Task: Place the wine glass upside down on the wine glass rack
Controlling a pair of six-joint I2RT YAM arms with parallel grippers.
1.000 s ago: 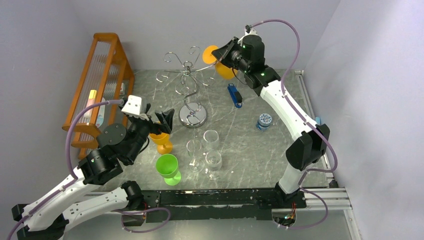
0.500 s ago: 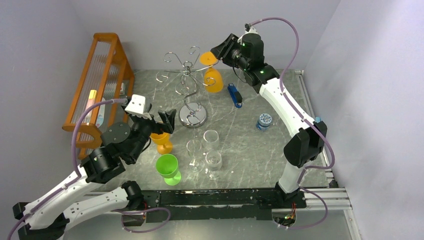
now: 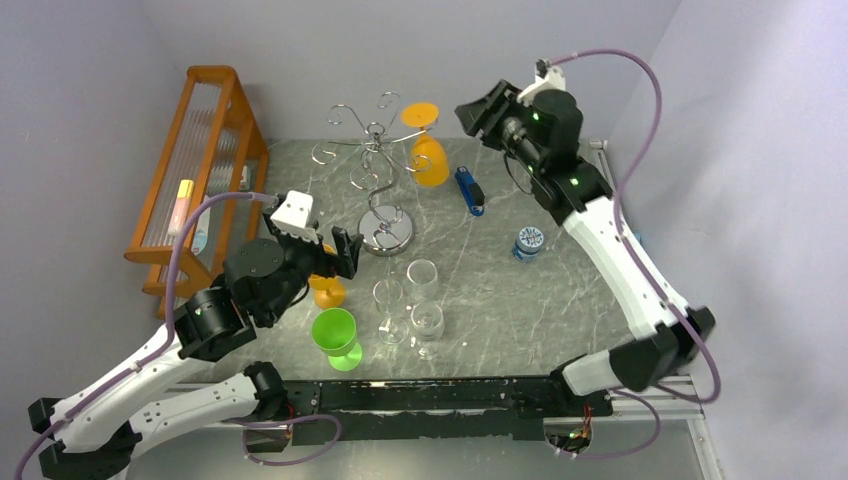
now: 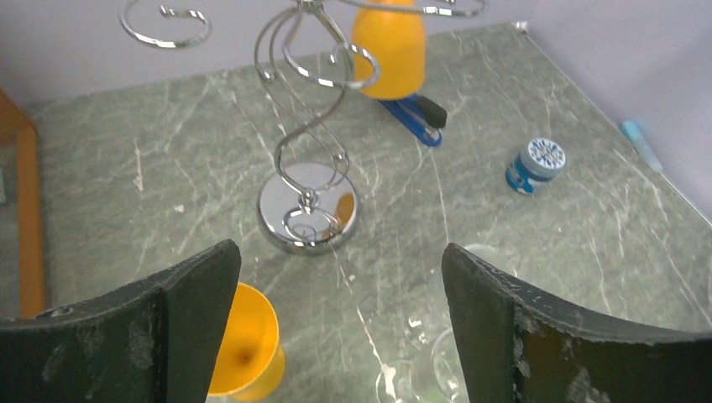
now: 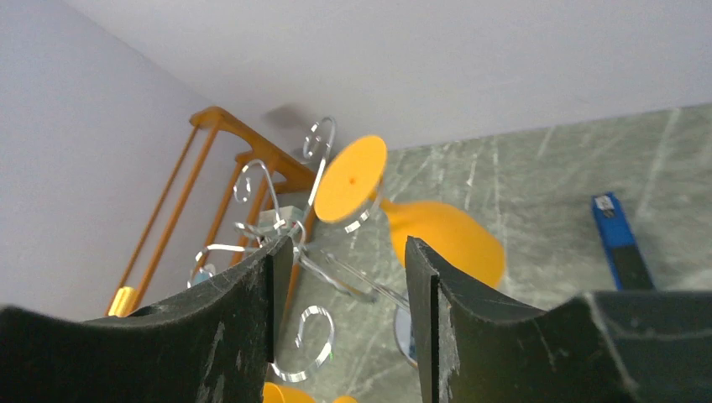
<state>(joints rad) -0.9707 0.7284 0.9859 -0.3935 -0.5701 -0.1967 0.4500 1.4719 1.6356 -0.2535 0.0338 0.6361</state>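
Now the step in hand looks like the clean getaway: the glass (image 3: 431,160) hangs bowl-down from a hook arm on the far right side of the rack (image 3: 386,237), its flat foot on top of the wire and its bowl leaning slightly. The right gripper (image 3: 472,113) sits just beside that foot, apart from it. Its jaws stand partly spread and hold nothing; in the right wrist view the foot shows beyond the gap, not inside it. To finish well, the gripper should back off to the right along its own axis, level and slow. It should keep its jaws spread so that neither pad clips the foot or the curled wire, since a nudge could swing the glass off the hook. It is also wise to check that the foot sits fully behind the hook's curl; from these views the seating cannot be told for certain. The right arm reaches long. Its elbow lies low at the near right of the table (image 3: 520,310), its forearm climbs toward the far edge, and its wrist is held high with the fingers pointing left at the glass. The left arm is folded at the near left, and the left gripper (image 3: 333,250) is spread wide and empty. It hovers above a second orange glass (image 3: 326,291) that stands upright on the table just near of the rack's base, so it is well placed to take that one.
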